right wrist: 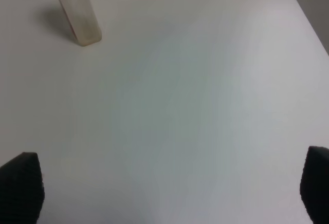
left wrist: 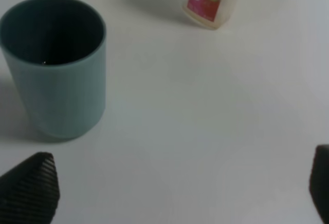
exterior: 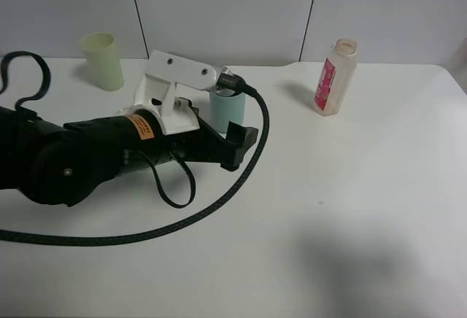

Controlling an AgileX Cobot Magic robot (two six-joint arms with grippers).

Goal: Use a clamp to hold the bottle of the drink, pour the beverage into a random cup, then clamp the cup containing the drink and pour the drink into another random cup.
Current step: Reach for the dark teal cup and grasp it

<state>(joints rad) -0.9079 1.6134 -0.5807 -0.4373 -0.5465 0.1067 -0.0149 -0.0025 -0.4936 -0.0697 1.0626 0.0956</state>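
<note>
The bottle of the drink stands upright at the back right of the white table, whitish with a pink-red label; the left wrist view catches its base. The teal cup stands mid-table, half hidden behind my left arm's white camera mount. My left clamp is low over the table and open, with nothing between its fingertips. The teal cup is just ahead of one finger, untouched, and dark inside. My right clamp is open and empty, and the bottle stands well ahead of it.
A pale yellow-green cup stands at the back left by the wall. A thick black cable loops from the left arm across the table's front. The right arm is outside the high view; a soft shadow lies at front right.
</note>
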